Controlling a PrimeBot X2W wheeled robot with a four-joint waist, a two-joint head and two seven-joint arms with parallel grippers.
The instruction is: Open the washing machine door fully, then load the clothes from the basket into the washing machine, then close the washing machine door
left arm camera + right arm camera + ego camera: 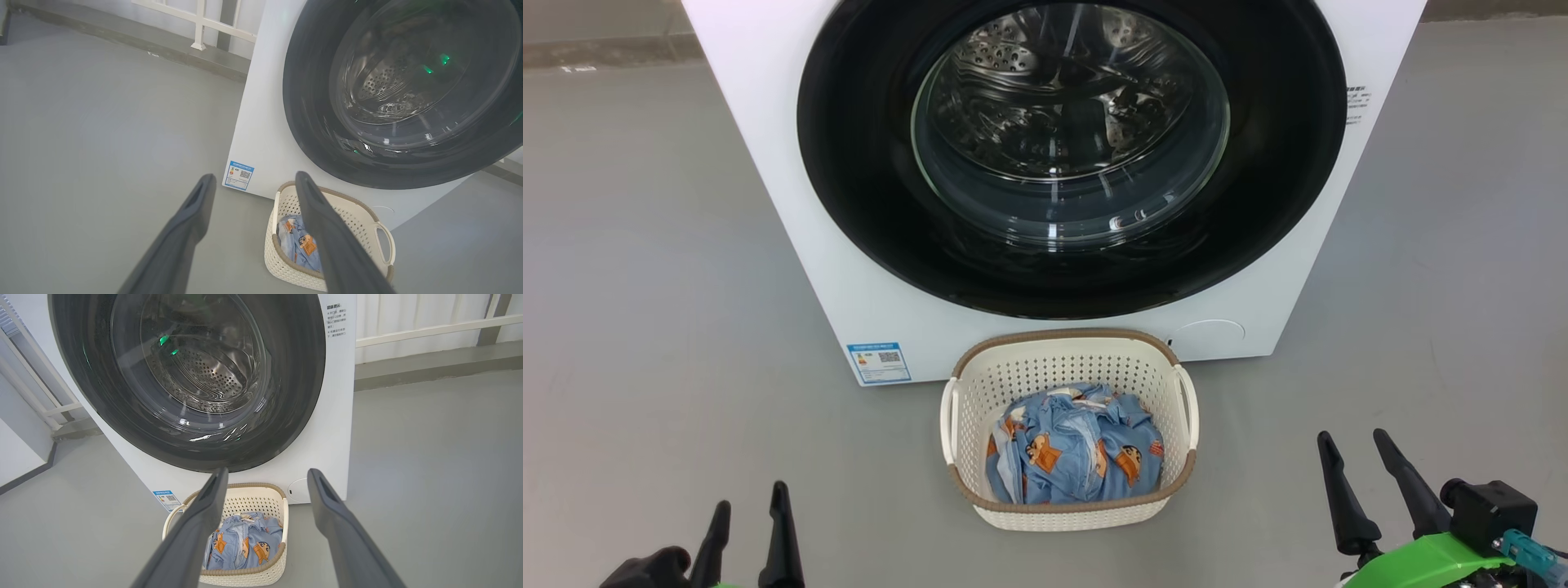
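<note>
We face the washing machine [768,180], a white box standing on the grey floor [645,286]. The washing machine door [866,212] is shut, with its glossy black ring lying flat against the white front. Through its bulging glass window [1070,188] we see the perforated steel drum [1013,57]. In the head view a blue label sticker [879,362] sits at the lower left corner of the front, and a small round cover [1209,333] sits at the lower right.

The basket [1066,336] stands upright on the floor just in front of the machine, below the bottom of the door. Its far rim is close to the white front, but we cannot tell whether the two touch. The clothes [1074,449] lie bunched in the bottom of the basket, light blue with orange-and-brown figures, and sit lower than the brown rim.

Our left tool [751,496] shows at the lower left of the head view, to the left of the basket and well apart from it. Its two dark fingers stand apart, so it is open and grips nothing. Our right tool [1352,435] shows at the lower right, likewise well apart from the basket, above a green wrist part [1421,563]. Its fingers are also spread, with no thing held between them. Both tools point toward the machine.

In each wrist view we look along the spread fingers at the closed door and the basket beneath it, and small green glints reflect in the glass. In the right wrist view a white railing [429,330] runs along the wall to the right of the machine.
</note>
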